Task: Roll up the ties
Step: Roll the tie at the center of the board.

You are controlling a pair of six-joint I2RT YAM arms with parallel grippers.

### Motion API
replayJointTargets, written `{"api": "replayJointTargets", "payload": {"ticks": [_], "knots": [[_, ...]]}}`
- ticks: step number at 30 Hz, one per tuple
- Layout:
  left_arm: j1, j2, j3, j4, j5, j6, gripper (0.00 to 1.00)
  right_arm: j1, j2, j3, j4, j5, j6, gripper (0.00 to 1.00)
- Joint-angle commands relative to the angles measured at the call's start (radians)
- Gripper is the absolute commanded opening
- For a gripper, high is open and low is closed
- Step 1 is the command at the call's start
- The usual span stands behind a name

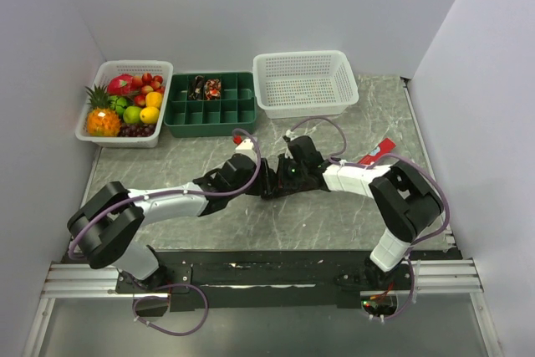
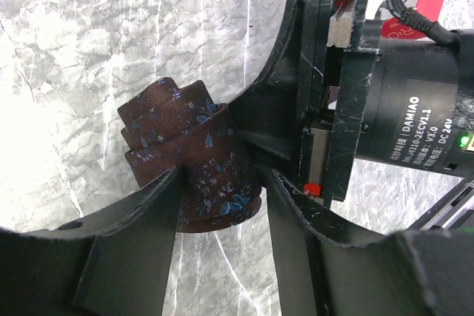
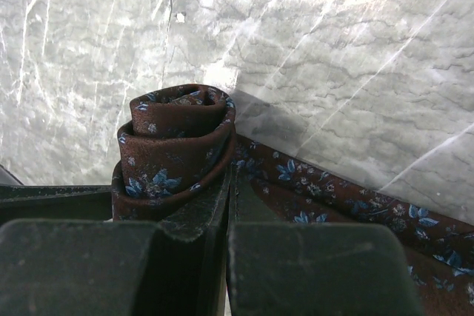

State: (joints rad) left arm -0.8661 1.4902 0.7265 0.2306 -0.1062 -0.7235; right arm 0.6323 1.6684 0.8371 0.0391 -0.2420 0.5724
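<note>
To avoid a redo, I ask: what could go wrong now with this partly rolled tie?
The rolled tie stands between the fingers of the open left gripper, so it may unwind. The right gripper, shut on the tie at the roll, could pull the coil askew on leaving.

Right arm [image 2: 404, 101] hard against rolled tie [image 2: 189, 157]

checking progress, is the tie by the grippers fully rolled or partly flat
Partly rolled: the tie forms a coil, but a flat length trails across the table.
</note>
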Motion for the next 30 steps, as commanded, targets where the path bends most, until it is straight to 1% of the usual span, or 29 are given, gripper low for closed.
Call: {"api": "replayJointTargets", "payload": {"ticks": [1,3,7,13,17,28,30], "knots": [[-0.013,0.007,-0.002,0.127,0.046,-0.037,0.53,0.012,-0.001,-0.003,0.07,-0.046,0.017,0.0],[-0.013,0.015,-0.01,0.131,0.049,-0.048,0.52,0.01,-0.002,0.005,0.036,-0.02,0.0,0.0],[-0.014,0.018,-0.048,0.194,0.069,-0.074,0.52,0.012,0.002,0.03,-0.033,0.035,-0.029,0.0],[-0.019,0.041,-0.07,0.236,0.074,-0.1,0.51,0.015,-0.027,0.062,-0.149,0.158,-0.078,0.0],[-0.027,0.061,-0.075,0.256,0.077,-0.111,0.51,0.015,-0.058,0.079,-0.188,0.201,-0.101,0.0],[-0.03,0.128,-0.056,0.282,0.088,-0.117,0.5,0.013,-0.137,0.099,-0.249,0.241,-0.132,0.0],[-0.03,0.137,-0.053,0.289,0.094,-0.12,0.5,0.014,-0.16,0.099,-0.268,0.303,-0.141,0.0]]}}
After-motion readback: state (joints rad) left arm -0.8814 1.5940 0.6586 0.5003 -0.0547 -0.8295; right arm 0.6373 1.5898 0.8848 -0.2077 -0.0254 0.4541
